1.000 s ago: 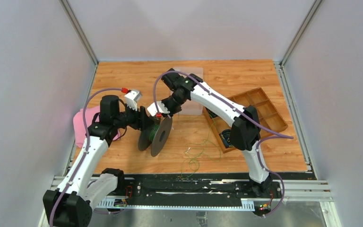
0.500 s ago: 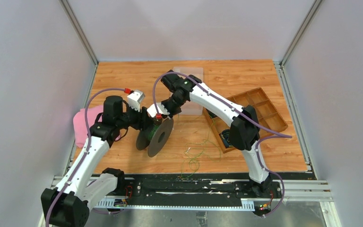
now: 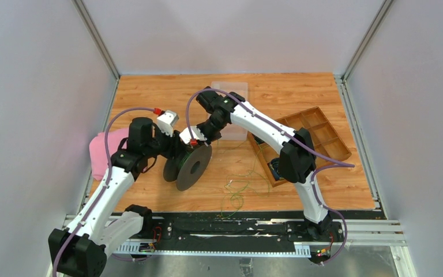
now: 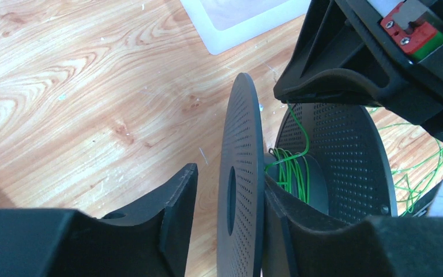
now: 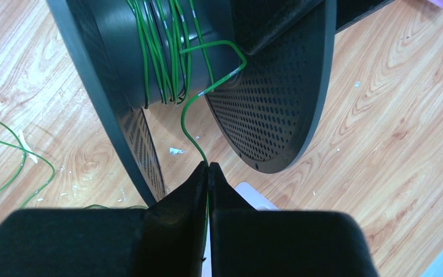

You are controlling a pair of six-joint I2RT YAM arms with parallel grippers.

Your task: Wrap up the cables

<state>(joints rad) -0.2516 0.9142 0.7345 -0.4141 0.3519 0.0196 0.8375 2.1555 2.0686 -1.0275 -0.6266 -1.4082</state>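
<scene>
Top: spool (image 3: pixel 187 166) is standing on the surface (image 3: pixel 150 98); loose cables (image 3: pixel 239 187) are trailing right.
Left wrist: left end effector (image 4: pixel 228 196), spread, is straddling the spool's flange.
Right wrist: right end effector (image 5: pixel 207 171), pressed together, is pinching the cables. Winding seems underway; the next move is calling for taut guiding.

No text, label, brand, number or sign can be read in any of the views. Short pale bands are seen at intervals along the thin green wire (image 5: pixel 173 57) wound on the black perforated plastic spool (image 5: pixel 265 104), but they are too small for any print on them to be made out.
</scene>
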